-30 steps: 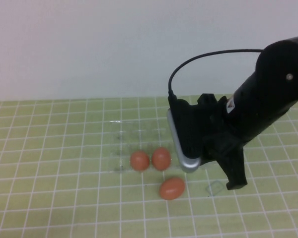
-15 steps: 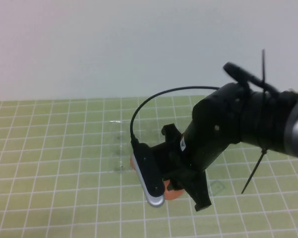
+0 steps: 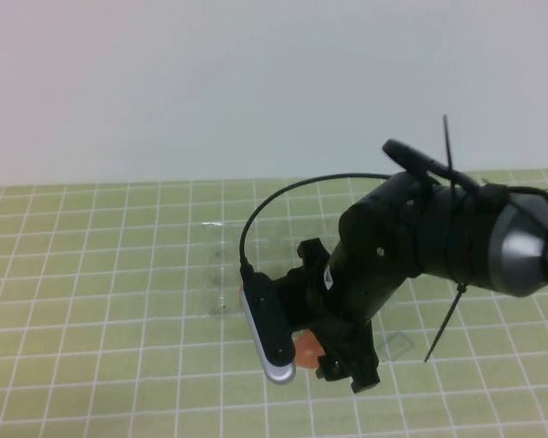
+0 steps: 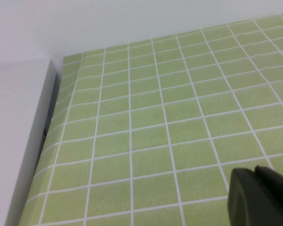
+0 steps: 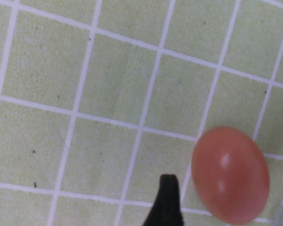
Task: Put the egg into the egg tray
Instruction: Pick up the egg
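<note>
Right hand (image 3: 333,360) low beside egg (image 5: 230,175)

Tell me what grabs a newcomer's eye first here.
The bulky black right arm dominates the high view, its right end effector low over the green gridded mat, with the reddish-brown egg peeking out beneath it. The faint clear egg tray lies just beyond. The left end effector sits parked over bare mat.

Reddish-brown egg (image 5: 230,175), green white-gridded tabletop (image 3: 91,301), black right gripper (image 3: 333,360) low near it, black left gripper (image 4: 259,200).
</note>
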`<state>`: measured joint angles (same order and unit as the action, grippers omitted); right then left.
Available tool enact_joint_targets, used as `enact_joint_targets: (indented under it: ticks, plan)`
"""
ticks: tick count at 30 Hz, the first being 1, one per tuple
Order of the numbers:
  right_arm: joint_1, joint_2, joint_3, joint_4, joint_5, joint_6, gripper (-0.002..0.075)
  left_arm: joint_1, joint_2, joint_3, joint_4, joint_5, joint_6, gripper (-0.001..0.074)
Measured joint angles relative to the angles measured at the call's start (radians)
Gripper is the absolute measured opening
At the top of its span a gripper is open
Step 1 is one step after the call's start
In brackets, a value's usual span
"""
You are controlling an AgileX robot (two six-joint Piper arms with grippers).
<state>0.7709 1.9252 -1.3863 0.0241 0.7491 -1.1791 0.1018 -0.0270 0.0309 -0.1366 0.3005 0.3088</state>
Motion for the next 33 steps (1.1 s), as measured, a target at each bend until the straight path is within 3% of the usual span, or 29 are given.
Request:
enact_joint_targets:
  ticks: [20, 23, 26, 33]
  plan:
    - [0.000, 0.127, -0.001, -0.096, -0.061, 0.089, 0.0586, 0.000, 0.000, 0.000, 0.000, 0.000, 0.000, 0.0000]
    - [0.000, 0.136, -0.001, -0.105, -0.070, 0.129, 0.0531, 0.000, 0.000, 0.000, 0.000, 0.000, 0.000, 0.0000]
    - [0.000, 0.138, -0.001, -0.109, -0.078, 0.155, 0.0405, 0.000, 0.000, 0.000, 0.000, 0.000, 0.000, 0.0000]
    - [0.000, 0.138, -0.005, -0.116, -0.072, 0.180, 0.0387, 0.000, 0.000, 0.000, 0.000, 0.000, 0.000, 0.0000]
